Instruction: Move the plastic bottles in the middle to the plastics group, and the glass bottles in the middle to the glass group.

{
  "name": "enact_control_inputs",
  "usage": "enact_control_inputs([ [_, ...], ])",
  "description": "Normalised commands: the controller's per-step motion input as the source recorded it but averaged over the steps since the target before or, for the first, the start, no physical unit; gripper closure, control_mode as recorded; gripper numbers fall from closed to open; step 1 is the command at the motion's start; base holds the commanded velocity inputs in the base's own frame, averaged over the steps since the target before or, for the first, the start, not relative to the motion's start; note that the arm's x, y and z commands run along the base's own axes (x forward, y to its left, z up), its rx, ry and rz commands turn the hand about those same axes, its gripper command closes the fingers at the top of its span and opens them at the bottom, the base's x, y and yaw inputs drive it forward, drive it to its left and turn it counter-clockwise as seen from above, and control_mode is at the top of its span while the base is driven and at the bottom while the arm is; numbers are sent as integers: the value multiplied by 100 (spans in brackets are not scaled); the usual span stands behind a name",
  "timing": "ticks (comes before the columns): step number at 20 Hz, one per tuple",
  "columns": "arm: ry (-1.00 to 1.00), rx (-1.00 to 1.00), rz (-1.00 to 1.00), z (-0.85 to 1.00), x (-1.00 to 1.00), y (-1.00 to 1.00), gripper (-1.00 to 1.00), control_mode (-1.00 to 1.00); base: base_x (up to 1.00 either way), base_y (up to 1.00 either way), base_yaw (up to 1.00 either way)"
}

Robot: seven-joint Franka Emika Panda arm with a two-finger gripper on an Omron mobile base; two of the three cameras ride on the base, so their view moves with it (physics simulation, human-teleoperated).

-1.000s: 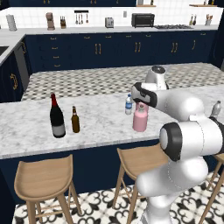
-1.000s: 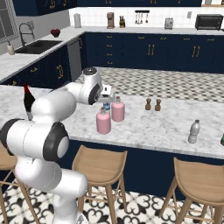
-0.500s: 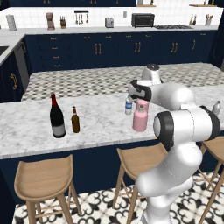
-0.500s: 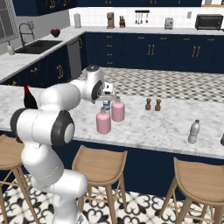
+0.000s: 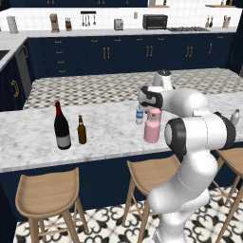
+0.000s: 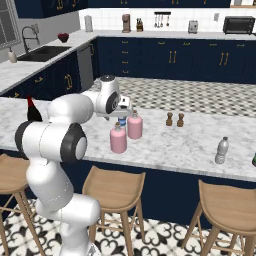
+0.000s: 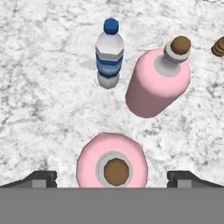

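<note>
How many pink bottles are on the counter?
2: the near pink bottle stands toward the stools' edge, directly under the hand in the hand view; the far pink bottle stands just behind it, beside the blue-labelled bottle.

Kitchen: navy cabinets [image 5: 95, 52], marble island [image 5: 104, 133], stools [image 5: 47, 194], toaster oven [image 5: 154, 21].

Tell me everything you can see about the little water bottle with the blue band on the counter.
The water bottle is small, clear and greyish, with a blue band round its middle. Its cap looks blue from above. It stands upright on the white marble counter, just behind two pink bottles, the nearer one and the farther one, touching neither. The robot's open gripper hovers above the nearer pink bottle, not the water bottle. Nothing but the counter touches it.
</note>
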Motion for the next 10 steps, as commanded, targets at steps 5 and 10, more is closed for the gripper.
enact_control_inputs([
  [5,-3,0,0,0,-17,-5,-100,-100,0,0,0],
  [10,-10,0,0,0,-27,0,-100,-100,0,0,0],
])
